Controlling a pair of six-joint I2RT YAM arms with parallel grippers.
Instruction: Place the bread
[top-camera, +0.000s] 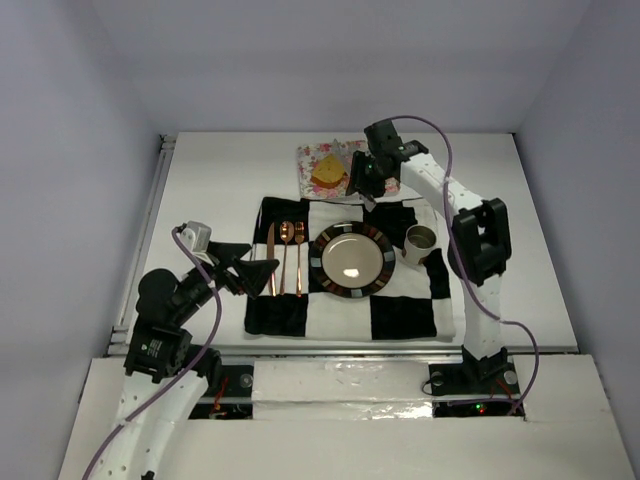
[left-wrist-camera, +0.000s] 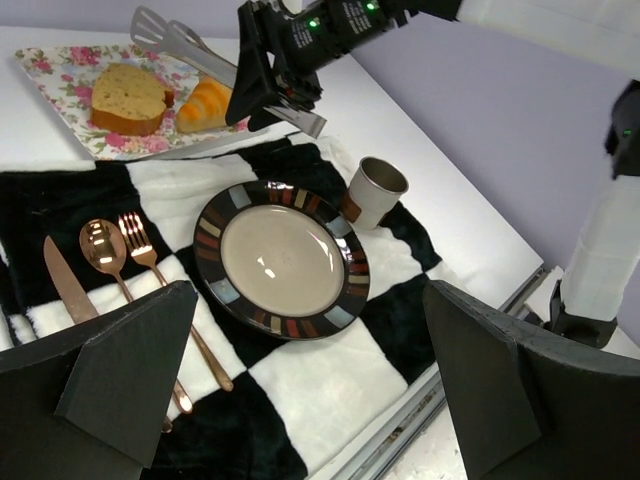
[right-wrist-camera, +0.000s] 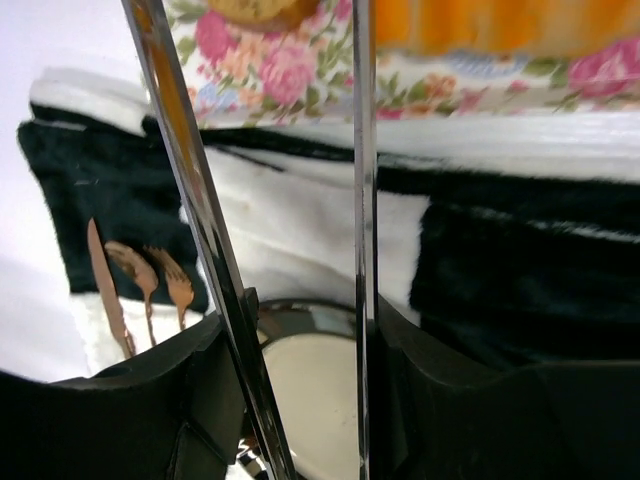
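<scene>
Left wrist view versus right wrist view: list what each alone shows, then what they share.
Left wrist alone: the cup, and the right gripper from outside, shut on the tongs. Right wrist alone: the tongs' two arms pressed between its own jaws, close up. Both: bread, floral tray, checked cloth, plate, copper cutlery.

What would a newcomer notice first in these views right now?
The right gripper, shut on metal tongs, hangs at the floral tray at the table's far side, where the bread slice and the croissant lie side by side. Nearer sits an empty striped plate on a checkered cloth, copper cutlery on its left, a cup on its right. The left gripper hovers open by the cloth's left edge.
</scene>
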